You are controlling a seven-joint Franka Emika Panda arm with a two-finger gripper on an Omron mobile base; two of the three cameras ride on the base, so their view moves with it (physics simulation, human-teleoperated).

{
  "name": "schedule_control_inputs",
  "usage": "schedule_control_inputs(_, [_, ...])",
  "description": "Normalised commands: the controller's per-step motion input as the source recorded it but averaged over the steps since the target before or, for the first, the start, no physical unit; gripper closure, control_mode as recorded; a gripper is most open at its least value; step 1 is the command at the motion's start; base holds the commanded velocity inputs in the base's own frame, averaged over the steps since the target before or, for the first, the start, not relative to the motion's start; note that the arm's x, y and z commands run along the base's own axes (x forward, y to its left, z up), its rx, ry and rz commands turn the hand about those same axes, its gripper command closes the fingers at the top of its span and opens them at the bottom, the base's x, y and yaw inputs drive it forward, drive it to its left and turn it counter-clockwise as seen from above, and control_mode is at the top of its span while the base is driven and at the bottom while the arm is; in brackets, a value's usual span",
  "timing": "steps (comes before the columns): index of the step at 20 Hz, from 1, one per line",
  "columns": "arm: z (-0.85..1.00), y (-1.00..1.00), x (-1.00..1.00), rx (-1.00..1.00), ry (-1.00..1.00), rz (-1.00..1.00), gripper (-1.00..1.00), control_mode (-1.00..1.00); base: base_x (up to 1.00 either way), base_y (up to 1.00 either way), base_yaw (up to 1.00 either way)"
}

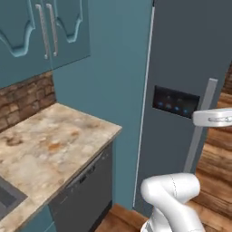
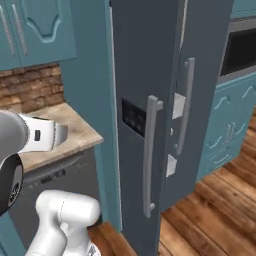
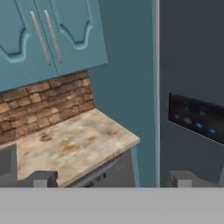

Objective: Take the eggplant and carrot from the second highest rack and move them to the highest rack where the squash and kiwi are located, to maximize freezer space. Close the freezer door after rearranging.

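Note:
The freezer shows as a tall dark grey door (image 1: 181, 59) with a dark control panel (image 1: 176, 102) and a grey vertical bar handle (image 1: 200, 127), set against a teal side wall (image 1: 115, 72). From the right the freezer door (image 2: 137, 60) and its handle (image 2: 150, 155) stand in front of a second grey door (image 2: 200, 100). Two small pale patches (image 2: 177, 106) show between the doors. The door covers the inside, so the eggplant, carrot, squash, kiwi and racks are hidden. My gripper (image 3: 112, 181) is open, its fingertips (image 3: 41, 179) wide apart, well short of the door and holding nothing.
A marbled counter (image 1: 50, 145) with a sink corner (image 1: 7, 197) and a dark dishwasher front (image 1: 86, 190) lies left of the freezer. Teal upper cupboards (image 1: 41, 31) hang above a brick wall (image 1: 27, 97). An oven (image 2: 242, 47) and teal cupboards (image 2: 230, 130) stand right, over wooden floor (image 2: 215, 215).

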Motion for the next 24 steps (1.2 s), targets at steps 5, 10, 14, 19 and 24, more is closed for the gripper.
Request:
schedule_control_inputs(5, [0.00, 0.00, 0.00, 0.00, 0.00, 0.00, -1.00, 1.00, 0.56, 0.54, -0.68])
schedule_control_inputs(10, [0.00, 0.00, 0.00, 0.00, 0.00, 0.00, -1.00, 1.00, 0.44, 0.27, -0.72])
schedule_control_inputs(14, [0.00, 0.00, 0.00, 0.00, 0.00, 0.00, -1.00, 1.00, 0.50, 0.15, -0.65])
schedule_control_inputs(19, [0.00, 0.00, 0.00, 0.00, 0.00, 0.00, -1.00, 1.00, 0.70, 0.20, -0.25])
schedule_control_inputs(24, [0.00, 0.00, 0.00, 0.00, 0.00, 0.00, -1.00, 1.00, 0.66, 0.11, -0.01])
